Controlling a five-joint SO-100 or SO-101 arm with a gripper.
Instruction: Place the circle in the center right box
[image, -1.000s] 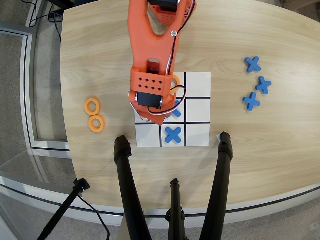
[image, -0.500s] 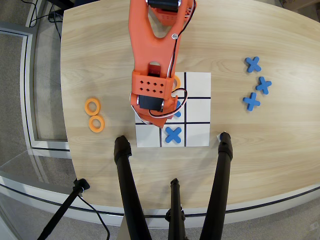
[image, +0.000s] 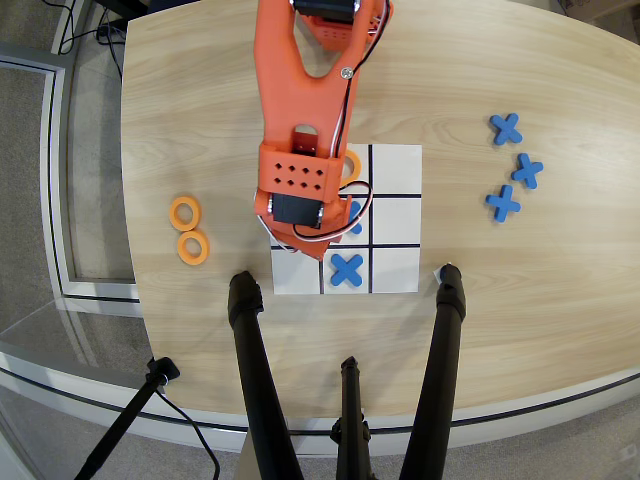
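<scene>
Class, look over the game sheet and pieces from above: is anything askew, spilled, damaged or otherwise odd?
Nothing stands out. The sheet lies flat and square, with two rings and three crosses lying tidily on either side. The arm hides several cells.

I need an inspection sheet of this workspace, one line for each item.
Surface: light wooden table with a white paper grid.
Job's things: two orange rings left of the grid; another ring partly under the arm at the grid's top; middle-row end cell blank.
Clutter: two blue crosses on the grid, three blue crosses to its right.
Gripper: at the end of the orange arm.
Cables: black wire along the arm.
Surroundings: black tripod legs, grey floor.
</scene>
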